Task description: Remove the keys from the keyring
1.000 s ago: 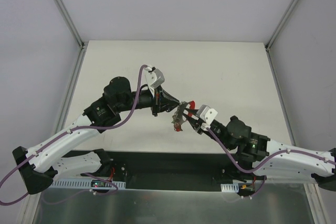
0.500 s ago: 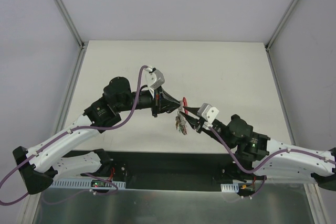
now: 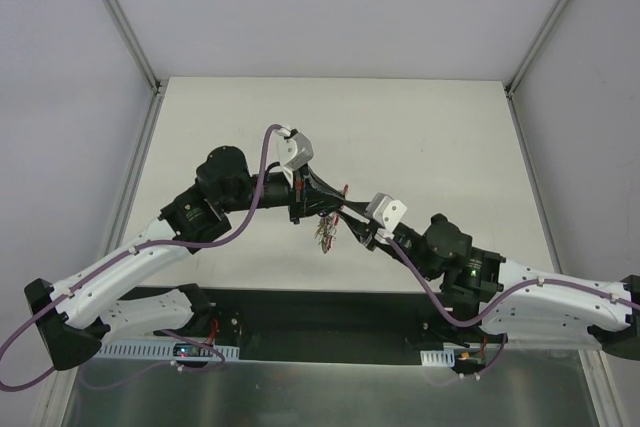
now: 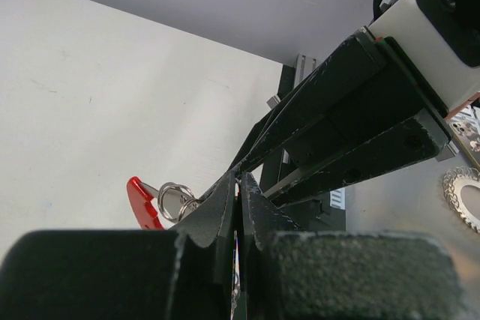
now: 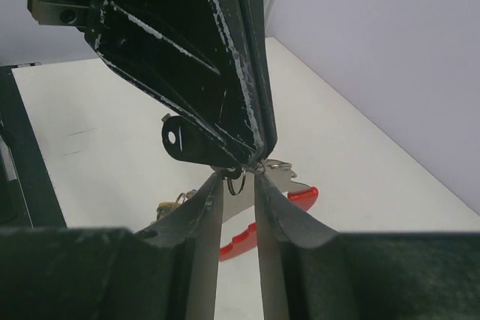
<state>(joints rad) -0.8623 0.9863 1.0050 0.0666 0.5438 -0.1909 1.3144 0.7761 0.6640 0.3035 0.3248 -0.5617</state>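
My left gripper (image 3: 330, 209) is shut and pinches the keyring (image 5: 238, 182) at its tips, above the table. The keys (image 3: 325, 235) hang in a small bunch below it. A red key head (image 4: 141, 203) and a ring loop (image 4: 174, 198) stick out to the left of the left gripper (image 4: 240, 185). In the right wrist view a black key head (image 5: 184, 140) lies against the left fingers, with a yellow key (image 5: 169, 207) and a red head (image 5: 262, 228) below. My right gripper (image 5: 234, 179) is narrowly open, its tips either side of the hanging ring, touching the left fingertips. It also shows in the top view (image 3: 350, 223).
The white table (image 3: 420, 137) stretches behind the grippers, with grey walls and metal frame rails on both sides. A black base strip (image 3: 330, 312) runs along the near edge. Both arms meet close together at the table's middle front.
The right gripper has moved left and up against the left gripper's tips. The key bunch has shifted left and now hangs under the left gripper.
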